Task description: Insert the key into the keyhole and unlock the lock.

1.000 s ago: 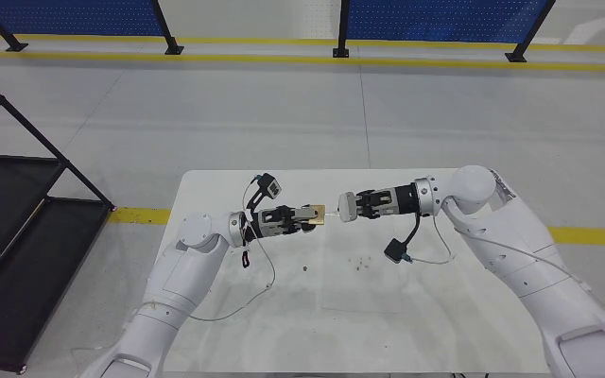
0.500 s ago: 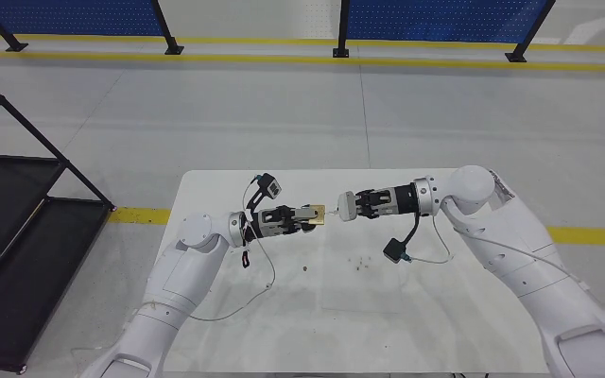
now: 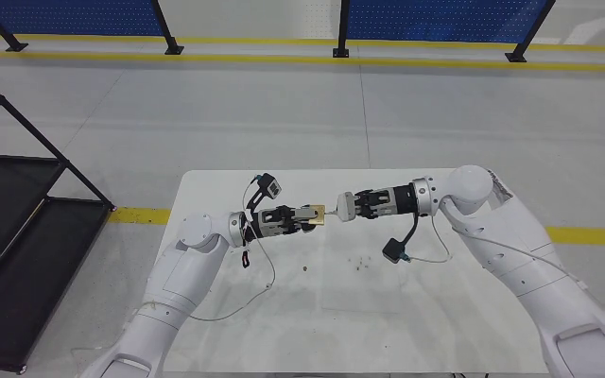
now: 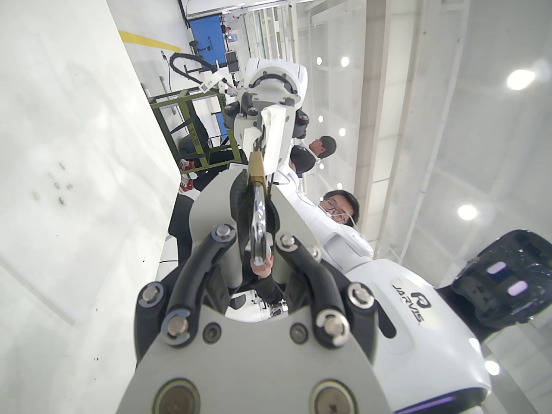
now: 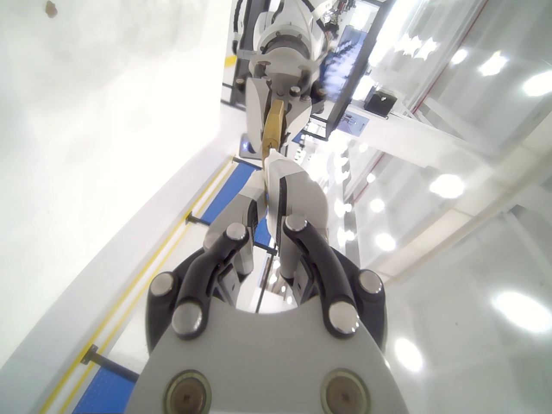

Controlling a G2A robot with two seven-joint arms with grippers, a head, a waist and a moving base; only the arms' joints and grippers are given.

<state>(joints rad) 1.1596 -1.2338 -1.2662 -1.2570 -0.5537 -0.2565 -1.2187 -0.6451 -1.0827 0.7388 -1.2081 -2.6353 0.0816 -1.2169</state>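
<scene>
A brass padlock (image 3: 319, 214) hangs above the middle of the white table (image 3: 312, 312). My left gripper (image 3: 304, 215) is shut on it from the left. In the left wrist view the silver shackle (image 4: 258, 221) sits between the fingers, and the brass body (image 4: 256, 170) sticks out past the fingertips. My right gripper (image 3: 342, 207) faces the lock from the right, shut on the key. A thin key shaft (image 3: 332, 212) bridges the small gap to the lock. In the right wrist view my right gripper (image 5: 269, 164) has its tips right at the padlock (image 5: 273, 124) and hides most of the key.
A black camera sits on a bracket beside the right gripper. Small dark specks (image 3: 362, 261) lie on the tabletop. A black rack (image 3: 38, 236) stands on the floor to the left of the table.
The right forearm has edged very slightly toward the padlock. The left arm and the lock have stayed where they were.
</scene>
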